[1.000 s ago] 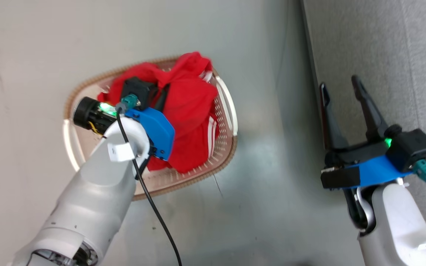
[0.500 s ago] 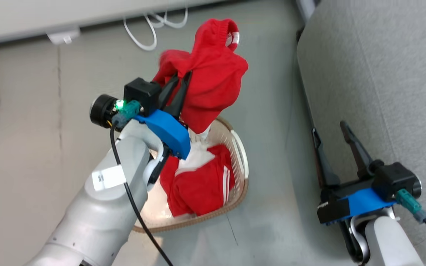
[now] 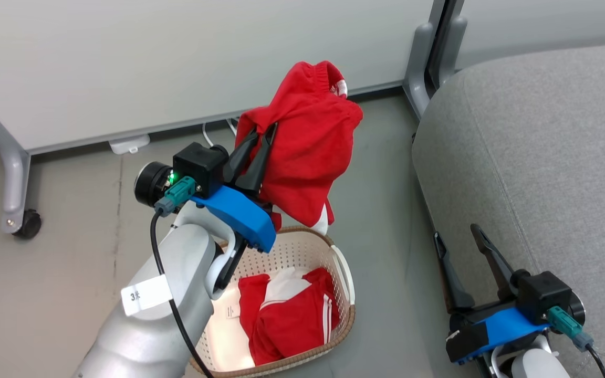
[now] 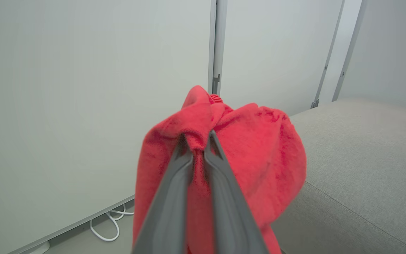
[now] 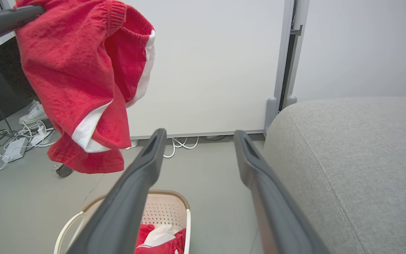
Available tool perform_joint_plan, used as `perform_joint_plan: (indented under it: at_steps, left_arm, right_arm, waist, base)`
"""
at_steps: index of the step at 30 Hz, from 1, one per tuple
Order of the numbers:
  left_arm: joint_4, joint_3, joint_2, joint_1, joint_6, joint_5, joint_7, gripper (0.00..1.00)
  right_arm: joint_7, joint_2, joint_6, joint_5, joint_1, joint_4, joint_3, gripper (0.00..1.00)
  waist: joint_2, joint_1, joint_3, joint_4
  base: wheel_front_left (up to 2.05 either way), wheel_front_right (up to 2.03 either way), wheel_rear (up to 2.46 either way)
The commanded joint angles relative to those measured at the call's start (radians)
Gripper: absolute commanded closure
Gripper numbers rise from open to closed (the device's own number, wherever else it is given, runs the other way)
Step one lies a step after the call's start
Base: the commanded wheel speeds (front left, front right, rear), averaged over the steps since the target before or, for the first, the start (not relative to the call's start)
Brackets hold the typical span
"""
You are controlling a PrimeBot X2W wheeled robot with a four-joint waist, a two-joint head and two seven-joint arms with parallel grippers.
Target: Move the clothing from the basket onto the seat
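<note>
Clothing (image 3: 308,152) now aloft above basket (image 3: 292,251) in left end effector (image 3: 264,129)

the bright red fleecy cloth garment (image 3: 308,152) is looking soft and nappy, its waistband ribbed. the cream perforated plastic basket (image 3: 302,254) is showing a smooth, faintly glossy wall under a brown woven-look rim. the big grey upholstered seat cushion (image 3: 544,147) is showing a coarse matt weave with stitched seams.
</note>
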Motion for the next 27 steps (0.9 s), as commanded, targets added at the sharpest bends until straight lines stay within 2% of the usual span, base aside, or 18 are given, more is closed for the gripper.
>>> perform_joint_plan:
  at_steps: [1, 7, 12, 19, 27]
  left_arm:
    - [-0.012, 0.007, 0.002, 0.017, 0.005, 0.005, -0.005, 1.00]
    - [-0.051, 0.001, 0.001, 0.044, 0.012, 0.006, -0.005, 1.00]
    - [-0.076, -0.008, -0.002, 0.048, 0.013, 0.001, -0.005, 1.00]
    - [-0.093, -0.024, -0.006, 0.044, 0.012, 0.001, 0.004, 1.00]
    - [-0.109, -0.045, -0.014, 0.041, 0.017, 0.007, 0.006, 1.00]
  right_arm:
    - [-0.004, -0.003, 0.000, 0.007, 0.019, 0.002, 0.002, 0.00]
    - [-0.004, -0.003, 0.000, 0.013, 0.029, 0.004, 0.008, 0.00]
    - [-0.004, -0.006, 0.000, 0.001, -0.004, 0.002, 0.055, 0.00]
    - [-0.004, -0.036, 0.000, 0.019, -0.120, 0.028, 0.200, 0.00]
    - [-0.004, -0.048, 0.000, 0.021, -0.274, 0.091, 0.296, 0.00]
  waist:
    - [-0.0001, 0.0002, -0.027, 0.003]
    - [-0.0001, 0.0002, -0.050, 0.012]
    - [-0.0001, 0.0002, -0.054, 0.024]
    - [-0.0001, 0.0002, -0.048, 0.041]
    - [-0.0001, 0.0002, -0.037, 0.057]
  base:
    - [0.00, 0.00, 0.00]
    - [0.00, 0.00, 0.00]
    - [0.00, 0.00, 0.00]
    - [0.00, 0.00, 0.00]
    - [0.00, 0.00, 0.00]
